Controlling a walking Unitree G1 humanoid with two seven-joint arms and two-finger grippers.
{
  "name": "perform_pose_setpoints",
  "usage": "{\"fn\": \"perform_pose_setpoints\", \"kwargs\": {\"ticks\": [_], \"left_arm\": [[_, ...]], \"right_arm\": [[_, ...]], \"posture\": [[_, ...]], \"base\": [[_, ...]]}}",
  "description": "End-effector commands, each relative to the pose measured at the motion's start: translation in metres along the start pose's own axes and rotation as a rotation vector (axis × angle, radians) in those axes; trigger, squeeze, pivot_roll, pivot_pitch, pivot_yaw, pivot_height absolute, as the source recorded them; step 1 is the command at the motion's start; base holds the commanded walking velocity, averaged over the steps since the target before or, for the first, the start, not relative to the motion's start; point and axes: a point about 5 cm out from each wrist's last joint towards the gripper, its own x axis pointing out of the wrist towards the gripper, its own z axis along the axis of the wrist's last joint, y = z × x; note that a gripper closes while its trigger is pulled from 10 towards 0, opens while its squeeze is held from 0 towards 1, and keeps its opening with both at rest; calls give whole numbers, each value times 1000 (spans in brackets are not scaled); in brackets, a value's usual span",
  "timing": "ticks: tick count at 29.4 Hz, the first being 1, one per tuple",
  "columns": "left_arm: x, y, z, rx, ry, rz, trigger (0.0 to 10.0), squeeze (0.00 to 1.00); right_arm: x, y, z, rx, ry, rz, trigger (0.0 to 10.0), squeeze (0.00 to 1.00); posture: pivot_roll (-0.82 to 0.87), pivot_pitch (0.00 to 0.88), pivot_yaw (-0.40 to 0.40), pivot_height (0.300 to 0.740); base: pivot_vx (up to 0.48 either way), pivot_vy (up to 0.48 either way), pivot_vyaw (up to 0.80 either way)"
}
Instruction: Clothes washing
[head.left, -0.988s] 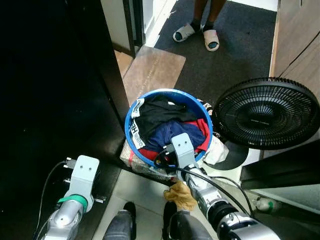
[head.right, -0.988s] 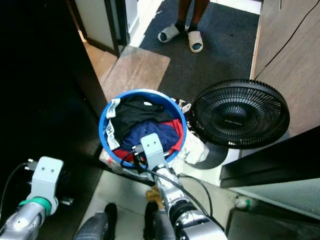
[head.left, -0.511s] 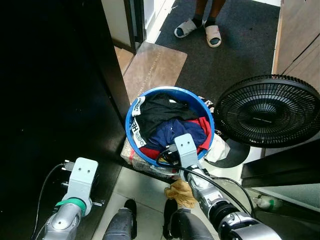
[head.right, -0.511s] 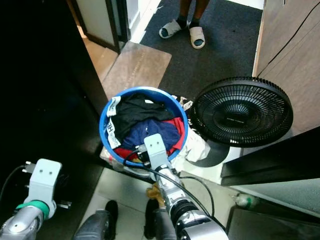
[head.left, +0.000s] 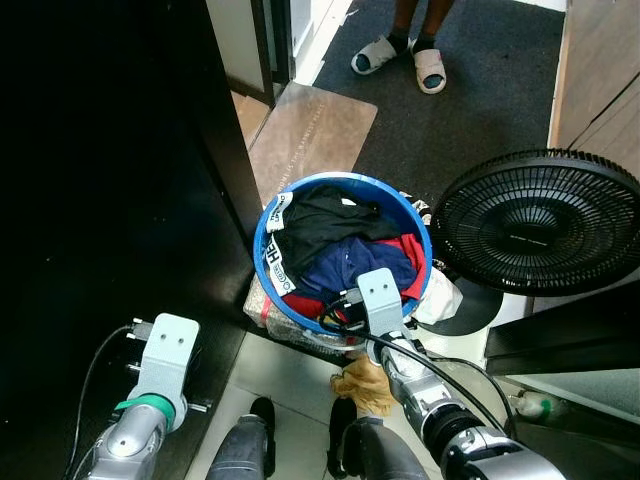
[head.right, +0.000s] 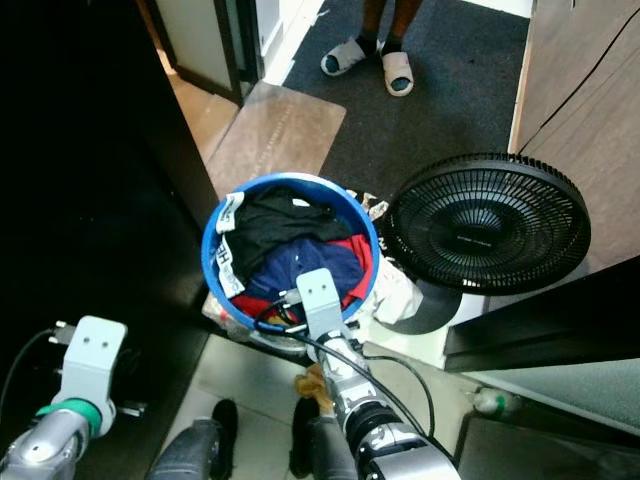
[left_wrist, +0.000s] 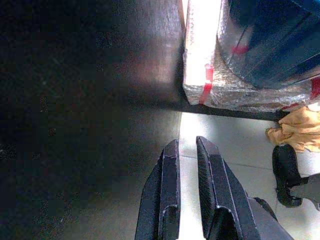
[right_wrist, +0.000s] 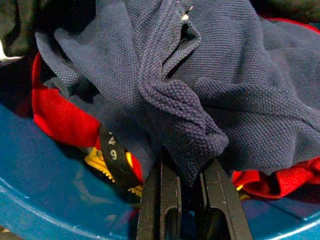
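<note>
A round blue basket (head.left: 268, 225) holds a heap of clothes: a black garment (head.left: 320, 220) on the far side, a navy blue garment (head.left: 345, 262) in the middle, and a red one (head.left: 408, 250) beneath. My right arm (head.left: 378, 295) reaches over the basket's near rim. In the right wrist view my right gripper (right_wrist: 187, 170) is shut on a fold of the navy blue garment (right_wrist: 225, 95). My left gripper (left_wrist: 187, 145) hangs low beside the dark wall, its fingers nearly together with nothing between them.
A black floor fan (head.left: 535, 220) stands right of the basket. A person's feet in slippers (head.left: 400, 55) are on the dark carpet beyond. A brown mat (head.left: 310, 130) lies ahead. A wrapped package (left_wrist: 210, 75) sits under the basket, a yellow cloth (head.left: 365, 385) by my feet.
The whole picture has slid slightly as the camera moved. My right arm stays at the basket's near rim and the left arm hangs as before.
</note>
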Motion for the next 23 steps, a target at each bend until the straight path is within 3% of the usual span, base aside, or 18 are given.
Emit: {"fn": "perform_pose_setpoints", "kwargs": {"ticks": [1,6,7,8,9,11,12,14,15,19,20,23], "left_arm": [[-3,-2,-17,-5,64,-7,10000,0],[0,-2,-16,-6,60,-9,10000,0],[7,-3,-14,-9,50,-10,10000,0],[7,-3,-14,-9,50,-10,10000,0],[13,-4,-12,-14,38,-10,10000,0],[13,-4,-12,-14,38,-10,10000,0],[19,-4,-10,-21,27,-10,10000,0],[19,-4,-10,-21,27,-10,10000,0],[25,-6,-9,-29,20,-12,10000,0],[30,-7,-8,-34,15,-14,10000,0],[35,-8,-7,-39,11,-17,10000,0],[39,-10,-5,-43,5,-20,10000,0]], "right_arm": [[-7,-1,-18,28,52,-15,0,0],[-6,-6,-12,39,12,-31,0,0],[-4,-18,3,54,-75,-61,0,0],[-4,-18,3,54,-75,-61,0,0],[-3,-31,20,61,-178,-92,0,0],[-3,-31,20,61,-178,-92,0,0],[-5,-44,38,65,-282,-123,0,0],[-5,-44,38,65,-282,-123,0,0],[-9,-56,53,61,-365,-158,0,0],[-14,-64,63,55,-423,-185,0,0],[-19,-70,67,44,-459,-205,10000,0],[-26,-74,67,29,-480,-219,10000,0]], "posture": [[282,411,78,740],[269,374,72,740],[236,277,59,740],[236,277,59,740],[219,229,54,740],[219,229,54,740],[195,176,53,740],[195,176,53,740],[163,112,52,740],[152,87,52,740],[131,41,50,740],[113,8,51,740]], "base": [[0,0,0],[0,0,0],[0,0,0],[0,0,0],[0,0,0],[0,0,0],[0,0,0],[0,0,0],[0,0,0],[0,0,0],[0,0,0],[0,0,0]]}}
